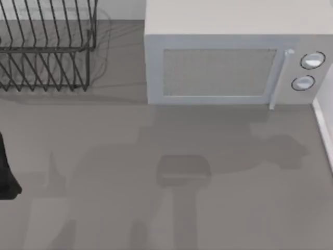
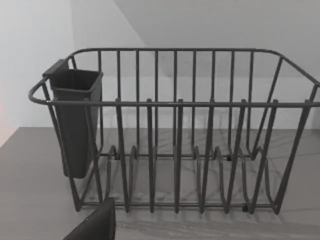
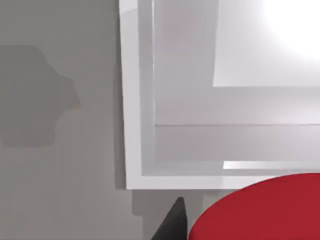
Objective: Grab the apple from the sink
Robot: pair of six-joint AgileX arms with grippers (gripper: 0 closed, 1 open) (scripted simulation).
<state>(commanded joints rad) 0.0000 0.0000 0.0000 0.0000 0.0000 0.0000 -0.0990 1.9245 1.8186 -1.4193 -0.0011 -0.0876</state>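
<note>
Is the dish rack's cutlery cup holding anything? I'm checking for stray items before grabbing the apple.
No: in the left wrist view the dark cutlery cup hung on the dish rack shows nothing sticking out.

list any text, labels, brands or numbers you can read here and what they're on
None: no readable word, number or sign stands on anything.
Microwave: plain door, two round knobs with no markings that can be read.
Dish rack and its dark cup: bare, no label.
Apple and sink rim: plain surfaces, nothing printed.
</note>
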